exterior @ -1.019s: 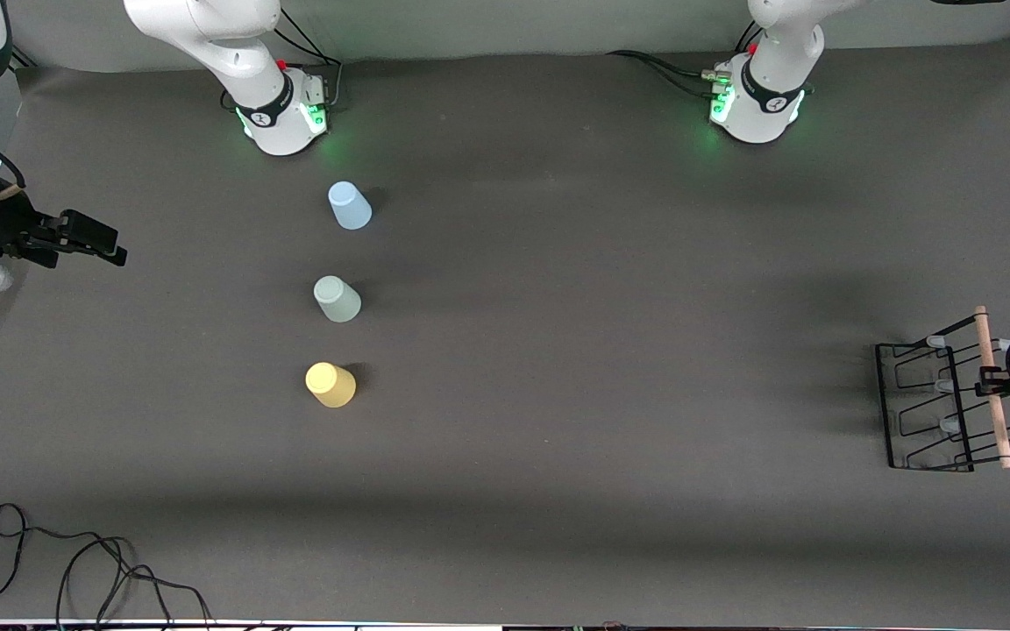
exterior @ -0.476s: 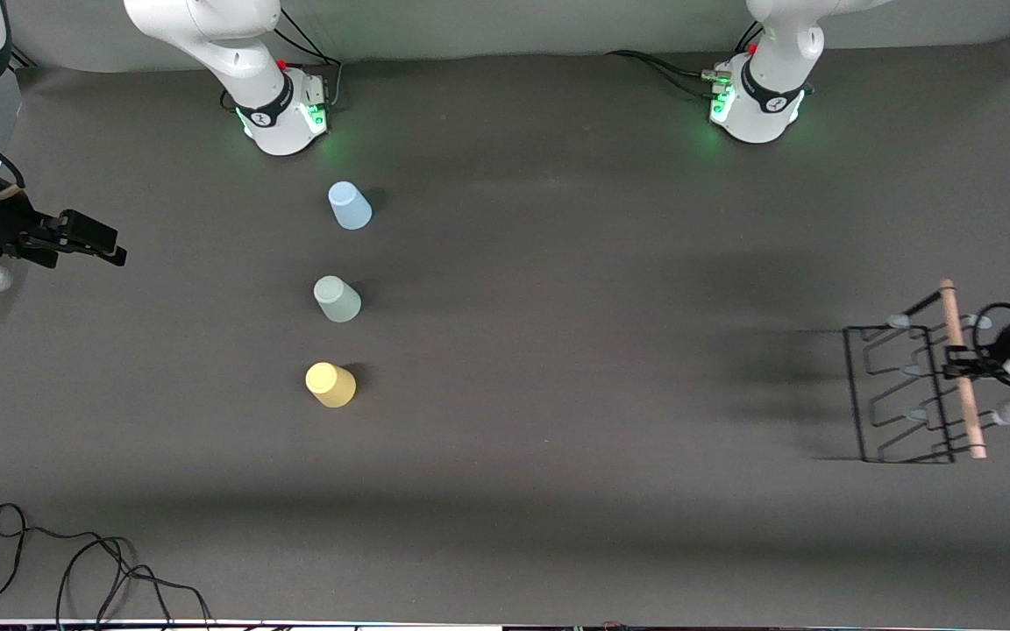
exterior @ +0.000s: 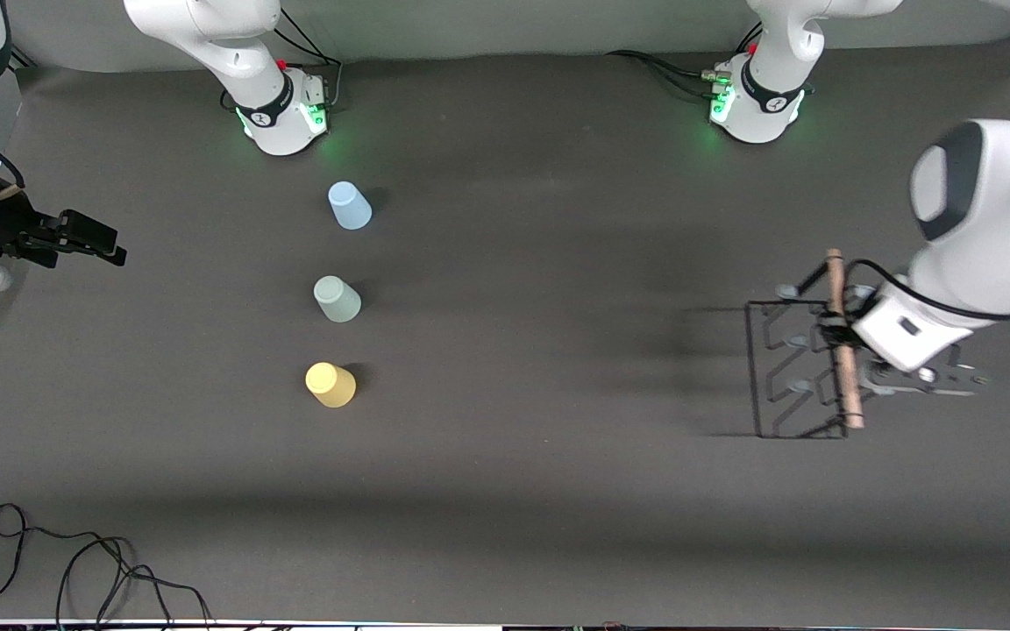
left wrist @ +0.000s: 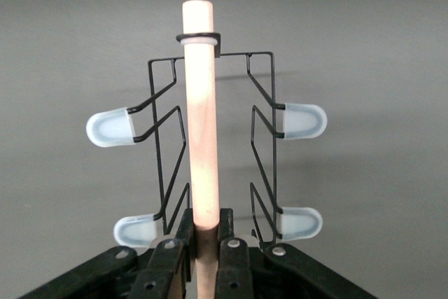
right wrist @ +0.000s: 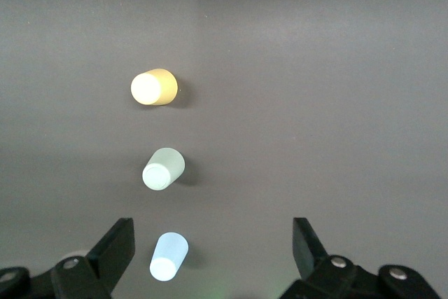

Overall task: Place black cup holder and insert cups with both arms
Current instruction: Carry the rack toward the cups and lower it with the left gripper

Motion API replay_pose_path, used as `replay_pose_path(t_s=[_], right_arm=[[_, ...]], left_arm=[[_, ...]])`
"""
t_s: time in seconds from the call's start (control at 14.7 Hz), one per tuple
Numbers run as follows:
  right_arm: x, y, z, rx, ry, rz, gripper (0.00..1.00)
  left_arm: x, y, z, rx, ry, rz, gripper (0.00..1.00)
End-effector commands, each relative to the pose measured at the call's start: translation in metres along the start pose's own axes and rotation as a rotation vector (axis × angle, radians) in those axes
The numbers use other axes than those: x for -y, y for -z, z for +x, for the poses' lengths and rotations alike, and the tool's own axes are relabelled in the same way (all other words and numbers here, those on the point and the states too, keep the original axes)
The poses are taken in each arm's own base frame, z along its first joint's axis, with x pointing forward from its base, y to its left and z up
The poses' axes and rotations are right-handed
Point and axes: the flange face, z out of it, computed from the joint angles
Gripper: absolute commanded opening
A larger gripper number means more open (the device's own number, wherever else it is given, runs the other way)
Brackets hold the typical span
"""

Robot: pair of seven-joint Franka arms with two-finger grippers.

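**Cup holder's in the air, cups haven't been touched yet**

Cup holder [exterior: 799, 368] first: the black wire rack sits at the right side of the front frame, roughly mid-height, and it's hanging from the left gripper [exterior: 836, 337], which is clenched on the wooden rod handle [exterior: 842, 337]. Its shadow falls on the table apart from the wire, so I'd say it's lifted clear, over the left arm's end of the table. The left wrist view shows it best: both fingers [left wrist: 168, 260] pinch the rod handle near its middle, with the wire frame and four pale-blue-capped pegs [left wrist: 304, 120] spread out to either side. Nothing's hanging on any peg.

All three cups stand upside down in a tidy column in the left-centre of the front frame. The light blue cup [exterior: 349, 205] is highest in the frame, the pale green cup [exterior: 337, 298] is in the middle, and the yellow cup [exterior: 330, 384] is lowest, so nearest the camera. They're well apart from each other.

The right gripper [exterior: 84, 237] is at the left edge of the front frame, fingers spread wide with nothing in them. Its wrist view looks down on the three cups, so it's just waiting.

So, progress-wise: early days. The rack is grabbed but not yet placed, and my guess is it's headed toward the middle of the table. Setting it down and putting on all three cups is all still to do.
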Motion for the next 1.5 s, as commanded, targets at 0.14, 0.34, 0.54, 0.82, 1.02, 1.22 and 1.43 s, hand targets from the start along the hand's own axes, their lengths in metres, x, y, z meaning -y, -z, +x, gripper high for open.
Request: replay_pose_path(t_s=[0.14, 0.34, 0.54, 0.82, 1.02, 1.22, 1.43], right_arm=[[-0.001, 0.003, -0.004, 0.001, -0.004, -0.011, 1.0], [-0.001, 0.004, -0.004, -0.001, -0.004, -0.011, 1.0], [-0.001, 0.004, -0.004, -0.002, -0.004, -0.011, 1.0], [-0.001, 0.004, -0.004, 0.001, -0.004, -0.011, 1.0], [-0.001, 0.004, -0.004, -0.001, -0.004, -0.011, 1.0], [-0.001, 0.004, -0.004, -0.001, -0.004, -0.011, 1.0], [-0.001, 0.004, -0.004, -0.001, -0.004, -0.011, 1.0]], left_arm=[[-0.118, -0.012, -0.045, 0.032, 0.043, 0.009, 0.0], [-0.188, -0.019, -0.059, -0.003, 0.088, 0.003, 0.0], [-0.261, -0.049, -0.077, -0.029, 0.12, -0.006, 0.0], [-0.321, -0.094, -0.1, -0.02, 0.085, 0.018, 0.0], [-0.342, -0.119, -0.101, -0.05, 0.107, -0.004, 0.0], [-0.351, -0.133, -0.1, -0.059, 0.118, -0.012, 0.0], [-0.351, -0.143, -0.1, -0.049, 0.121, -0.003, 0.54]])
